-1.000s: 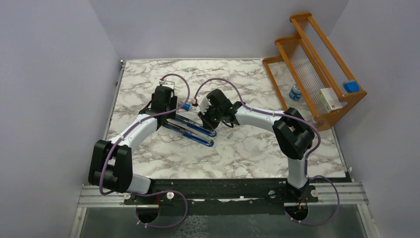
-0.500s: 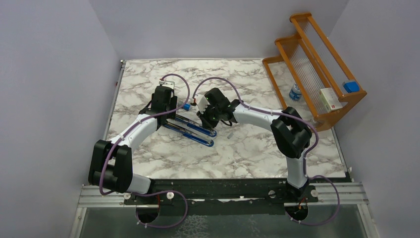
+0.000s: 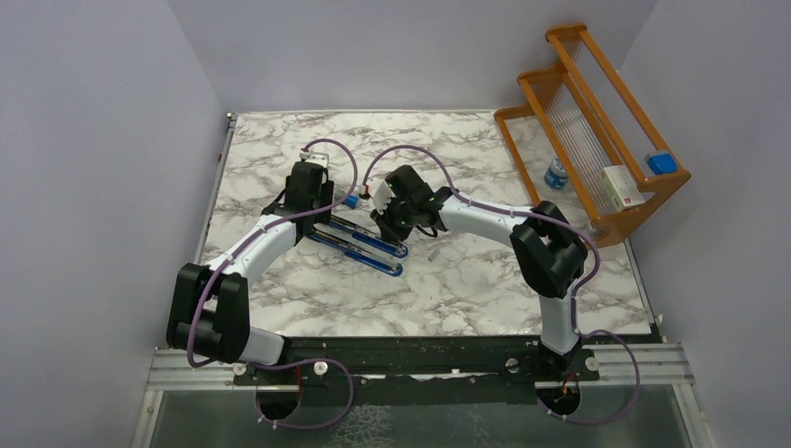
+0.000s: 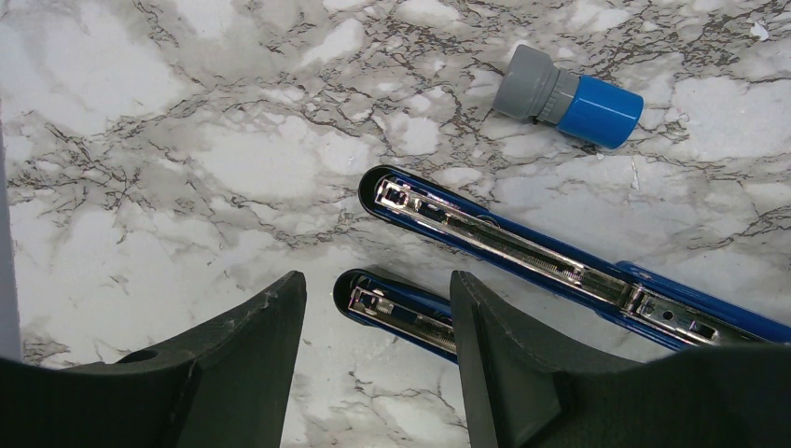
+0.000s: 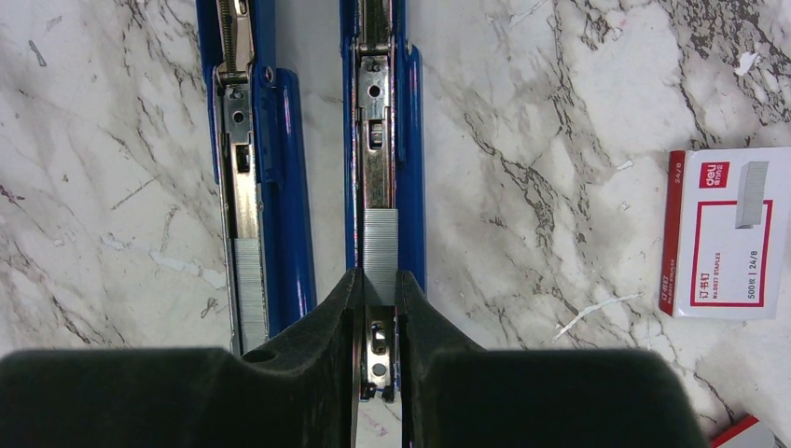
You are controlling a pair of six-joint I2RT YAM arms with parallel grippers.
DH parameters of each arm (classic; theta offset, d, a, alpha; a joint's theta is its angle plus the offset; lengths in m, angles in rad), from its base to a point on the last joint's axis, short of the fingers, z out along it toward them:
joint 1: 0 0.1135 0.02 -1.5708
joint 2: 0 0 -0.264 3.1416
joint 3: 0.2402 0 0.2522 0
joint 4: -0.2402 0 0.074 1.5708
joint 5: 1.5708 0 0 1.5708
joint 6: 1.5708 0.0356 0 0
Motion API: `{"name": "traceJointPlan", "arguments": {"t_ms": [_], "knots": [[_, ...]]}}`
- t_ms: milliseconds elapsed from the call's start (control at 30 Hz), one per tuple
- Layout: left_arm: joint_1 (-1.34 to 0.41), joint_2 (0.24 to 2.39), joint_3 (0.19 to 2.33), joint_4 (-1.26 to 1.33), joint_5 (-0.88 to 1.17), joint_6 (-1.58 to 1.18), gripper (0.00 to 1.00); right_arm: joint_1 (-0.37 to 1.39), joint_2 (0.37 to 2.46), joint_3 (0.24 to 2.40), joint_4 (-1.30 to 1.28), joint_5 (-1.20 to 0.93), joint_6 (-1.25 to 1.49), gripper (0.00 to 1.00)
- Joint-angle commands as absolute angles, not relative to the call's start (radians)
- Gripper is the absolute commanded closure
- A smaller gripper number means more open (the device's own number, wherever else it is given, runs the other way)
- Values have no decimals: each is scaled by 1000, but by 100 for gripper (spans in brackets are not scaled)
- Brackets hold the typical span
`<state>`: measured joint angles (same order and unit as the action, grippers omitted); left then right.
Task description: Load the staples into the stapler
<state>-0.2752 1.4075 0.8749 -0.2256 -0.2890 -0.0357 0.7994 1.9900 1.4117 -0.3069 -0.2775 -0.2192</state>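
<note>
Two long blue staplers lie side by side (image 3: 359, 245), each with an open metal channel. In the right wrist view the right-hand channel (image 5: 378, 112) holds a grey strip of staples (image 5: 380, 247). My right gripper (image 5: 378, 273) is shut on that strip's near end, its fingertips straddling the channel. A second strip (image 5: 248, 289) sits in the left-hand stapler (image 5: 270, 140). The white staple box with a red label (image 5: 723, 233) lies to the right. My left gripper (image 4: 375, 280) hangs open over the end of the nearer blue stapler (image 4: 392, 308), touching nothing.
A grey cylinder with a blue cap (image 4: 569, 95) lies beyond the staplers' far ends. A wooden rack (image 3: 597, 131) stands at the back right holding a white box (image 3: 623, 187) and a blue item (image 3: 660, 162), with a small bottle (image 3: 556, 173) beside it.
My right gripper has shifted very slightly to the left over the staplers. The left arm and the staplers have not moved.
</note>
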Motion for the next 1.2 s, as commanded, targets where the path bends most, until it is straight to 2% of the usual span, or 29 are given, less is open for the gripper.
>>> {"name": "traceJointPlan", "arguments": {"t_ms": [0, 367, 800, 933, 1167], "knots": [[-278, 1388, 901, -213, -298, -25, 39, 805, 2000, 1405, -355, -261, -233, 79], [-278, 1387, 900, -214, -299, -25, 39, 806, 1982, 1398, -332, -266, -230, 74], [-277, 1387, 900, -214, -299, -25, 39, 805, 1892, 1340, -170, -293, -182, 62], [-278, 1385, 900, -213, -299, -24, 39, 805, 1889, 1337, -158, -291, -177, 55], [-278, 1386, 900, -213, -299, -24, 39, 805, 1932, 1362, -125, -237, -152, 54]]}}
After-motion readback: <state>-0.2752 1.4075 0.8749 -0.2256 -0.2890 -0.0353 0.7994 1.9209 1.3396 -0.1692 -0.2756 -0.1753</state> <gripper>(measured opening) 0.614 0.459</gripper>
